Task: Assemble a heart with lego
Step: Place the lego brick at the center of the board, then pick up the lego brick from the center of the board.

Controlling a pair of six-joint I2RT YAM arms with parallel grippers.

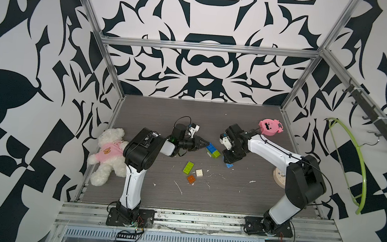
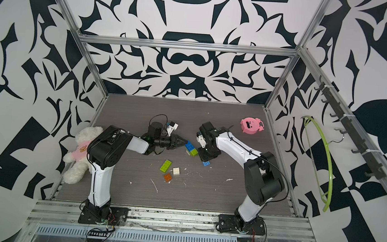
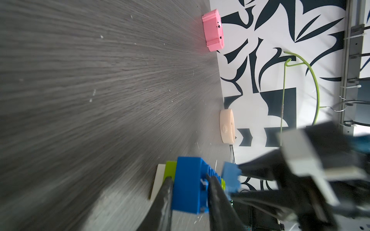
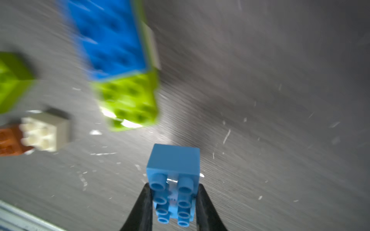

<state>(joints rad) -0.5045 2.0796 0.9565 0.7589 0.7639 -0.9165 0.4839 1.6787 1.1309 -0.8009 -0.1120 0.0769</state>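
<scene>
The heart is a small cluster of joined blue, lime green and white lego bricks at mid-table. My left gripper is shut on the cluster's blue brick. My right gripper sits just right of the cluster, shut on a light blue oblong brick with its studs facing the camera. In front of the cluster lie a loose lime green oblong brick, a white square brick and an orange brick.
A white teddy bear lies at the left edge. The pink round toy stands at the back right. A cream round clock lies by the right arm. A green hanger hangs on the right wall.
</scene>
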